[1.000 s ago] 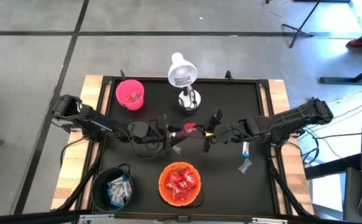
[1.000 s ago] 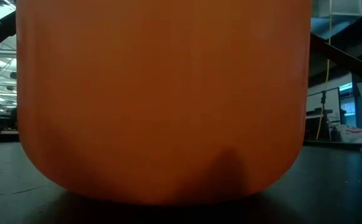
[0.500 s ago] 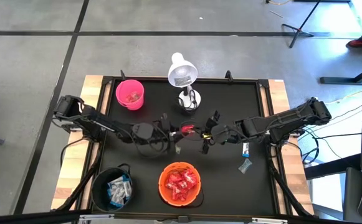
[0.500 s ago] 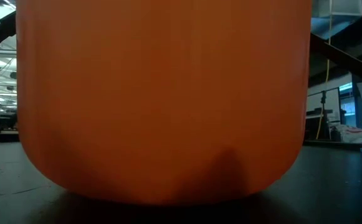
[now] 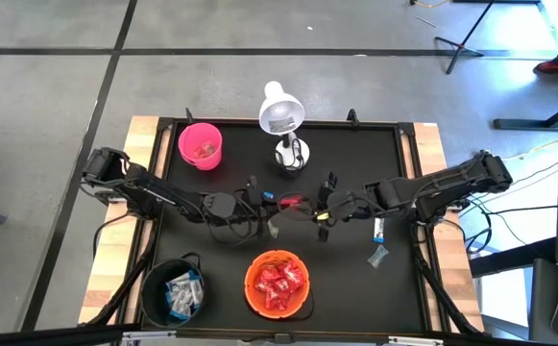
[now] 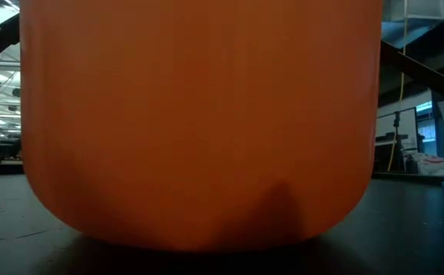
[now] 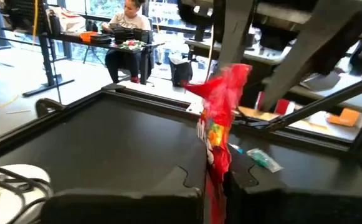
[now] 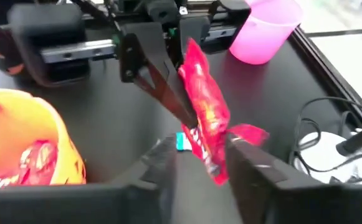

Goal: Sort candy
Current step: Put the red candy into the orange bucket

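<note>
1 pink plastic cup (image 5: 200, 145), 1 round orange bowl (image 5: 278, 284), 1 black bucket (image 5: 176, 289), 1 white desk lamp (image 5: 281, 115). 4 silvery-blue wrapped candies loose on mat (image 5: 379, 230) (image 5: 378, 256), 1 red wrapped candy (image 5: 291, 202) betw. grippers.

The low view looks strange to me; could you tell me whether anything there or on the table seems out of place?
The orange bowl stands right against the low camera and fills nearly the whole view, hiding the grippers. On the table, two blue-and-white candies lie loose near the right edge, outside any container.
</note>
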`<action>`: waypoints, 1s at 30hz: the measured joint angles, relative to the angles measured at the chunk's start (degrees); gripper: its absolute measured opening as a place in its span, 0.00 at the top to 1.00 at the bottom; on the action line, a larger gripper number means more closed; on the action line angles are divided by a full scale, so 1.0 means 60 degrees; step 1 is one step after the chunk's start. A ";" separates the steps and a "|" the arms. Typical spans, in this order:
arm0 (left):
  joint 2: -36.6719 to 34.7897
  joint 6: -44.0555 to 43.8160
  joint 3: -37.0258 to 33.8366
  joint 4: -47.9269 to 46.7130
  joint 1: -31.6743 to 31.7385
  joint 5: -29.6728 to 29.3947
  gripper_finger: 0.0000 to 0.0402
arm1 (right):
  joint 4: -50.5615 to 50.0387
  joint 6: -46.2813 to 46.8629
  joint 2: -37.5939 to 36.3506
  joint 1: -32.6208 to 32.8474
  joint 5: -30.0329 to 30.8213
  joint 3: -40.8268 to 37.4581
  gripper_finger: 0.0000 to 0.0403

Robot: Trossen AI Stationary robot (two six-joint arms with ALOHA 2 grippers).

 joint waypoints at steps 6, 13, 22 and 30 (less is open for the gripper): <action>-0.1112 0.0483 -0.0004 -0.1745 0.0002 -0.0990 0.99 | -0.2723 0.0494 -0.0087 0.0007 -0.0110 0.1714 0.46; -0.3970 0.0152 -0.0004 -0.5554 0.0018 -0.2363 0.99 | -0.5323 0.1612 -0.0087 0.0380 0.0384 0.2935 0.38; -0.5575 -0.0740 -0.0004 -0.5928 -0.0692 0.2283 1.00 | -0.6737 0.2515 -0.0085 0.1437 0.1458 0.2941 0.45; -0.3484 0.1860 0.0641 -0.3523 -0.3254 0.3212 1.00 | -0.7305 0.2737 -0.0087 0.1774 0.1812 0.2941 0.51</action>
